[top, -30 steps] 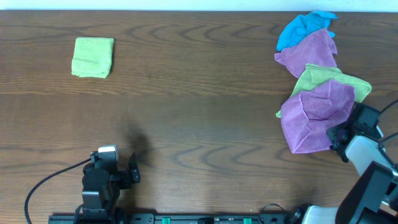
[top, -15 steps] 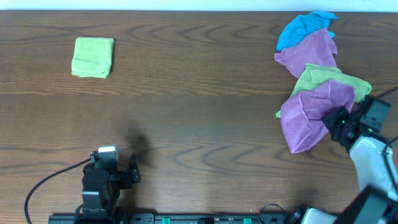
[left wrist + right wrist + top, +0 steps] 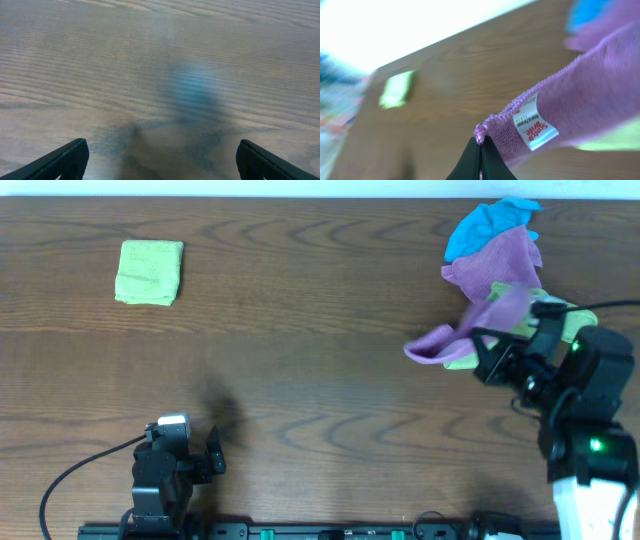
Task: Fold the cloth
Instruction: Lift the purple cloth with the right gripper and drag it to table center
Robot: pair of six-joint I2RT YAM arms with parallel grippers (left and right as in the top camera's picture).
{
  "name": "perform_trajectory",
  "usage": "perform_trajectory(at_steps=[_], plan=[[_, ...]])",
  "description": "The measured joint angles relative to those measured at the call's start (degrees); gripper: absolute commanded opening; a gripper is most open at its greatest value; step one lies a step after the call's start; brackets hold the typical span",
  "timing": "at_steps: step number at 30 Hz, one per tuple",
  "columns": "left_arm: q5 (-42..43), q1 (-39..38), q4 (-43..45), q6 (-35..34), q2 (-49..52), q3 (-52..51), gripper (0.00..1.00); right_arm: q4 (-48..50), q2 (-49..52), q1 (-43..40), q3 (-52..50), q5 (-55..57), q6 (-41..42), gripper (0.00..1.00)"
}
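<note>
Far over on the left of the desk [image 3: 320, 330], toward the back, a lime-green cloth [image 3: 150, 272] lay folded into a neat small rectangle, well apart from everything else. Nearer the front edge on that side, the left end effector [image 3: 162, 145] hung low over bare wood with its two dark fingers [image 3: 67, 160] spread wide apart and nothing between them. Its wrist view showed only woodgrain and a soft shadow beneath.

Across on the right, the cloth [image 3: 437, 342] was up off the heap. A lilac-purple band of it stretched out leftward from the right end effector [image 3: 481, 150], and its loose end drooped toward the desk. Whether that end touched the wood, I could not tell. In the right wrist view the fingers were pinched tight together on the cloth's hemmed corner, just beside the small white tag [image 3: 535, 122] with red lettering. The rest of the fabric ran up and away to the right, somewhat blurred.

Behind it, near the back right corner, lay the heap. A second purple cloth [image 3: 503, 260] was crumpled there, with a blue cloth [image 3: 487, 225] bunched against its far side. Another lime-green cloth [image 3: 568, 313] peeked out beside the right arm, partly hidden by it.
</note>
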Motion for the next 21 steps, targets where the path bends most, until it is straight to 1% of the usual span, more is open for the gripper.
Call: perform_trajectory(at_steps=[3, 6, 11, 14, 17, 21], plan=[[0.0, 0.0, 0.02, -0.02, 0.0, 0.0, 0.95, 0.81, -3.23, 5.31, 0.02, -5.68, 0.59, 0.01], [0.02, 0.0, 0.0, 0.0, 0.0, 0.0, 0.95, 4.02, -4.48, 11.74, 0.07, -9.31, 2.43, 0.01], [0.02, 0.0, 0.0, -0.02, 0.0, 0.0, 0.96, 8.22, -2.99, 23.41, 0.28, -8.39, 5.4, 0.01], [0.02, 0.0, 0.0, 0.0, 0.0, 0.0, 0.95, 11.5, 0.5, 29.18, 0.39, -5.46, 6.25, 0.01], [0.02, 0.0, -0.02, -0.02, 0.0, 0.0, 0.96, 16.52, 6.32, 33.88, 0.79, -2.16, 7.34, 0.01], [0.02, 0.0, 0.02, 0.0, 0.0, 0.0, 0.95, 24.61, 15.13, 37.35, 2.4, -0.15, 10.05, 0.01]])
